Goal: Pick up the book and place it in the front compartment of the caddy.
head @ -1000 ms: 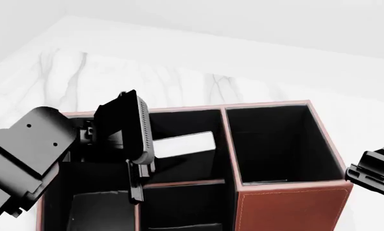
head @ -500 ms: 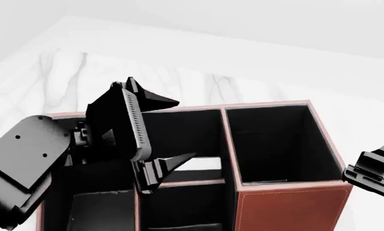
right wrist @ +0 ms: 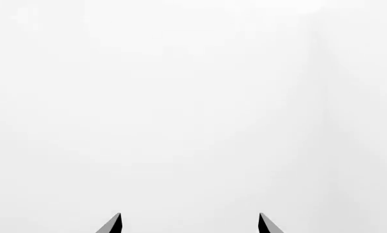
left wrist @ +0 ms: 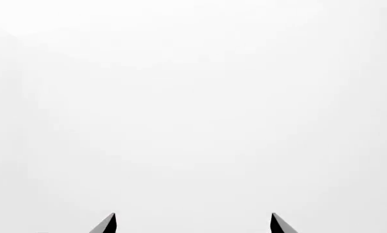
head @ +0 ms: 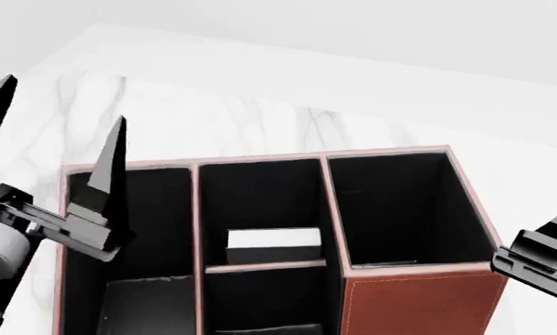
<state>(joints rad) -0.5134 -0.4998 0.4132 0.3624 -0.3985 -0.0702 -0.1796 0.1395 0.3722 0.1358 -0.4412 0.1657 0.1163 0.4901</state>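
The caddy (head: 418, 300) stands on a white marbled surface (head: 260, 118), reddish-brown outside, black-lined, with pale pink rims. The book (head: 272, 241) lies inside the middle column, in the square cell (head: 260, 209) behind the low pink-rimmed divider (head: 264, 266); its white page edge faces up and its lower edge rests against that divider. The tall-walled cell (head: 404, 206) to the right and the long cell (head: 134, 244) to the left show only black lining.

The left pincer (head: 55, 132) is clear of the caddy at its left side, fingers pointing up and spread well apart, gripping nothing. The left wrist view confirms two separated fingertips (left wrist: 106, 224) against blank white. The right pincer (right wrist: 189, 224) is likewise spread and unloaded in its wrist view; only part of it shows at the head view's right edge, beside the caddy's tall corner.
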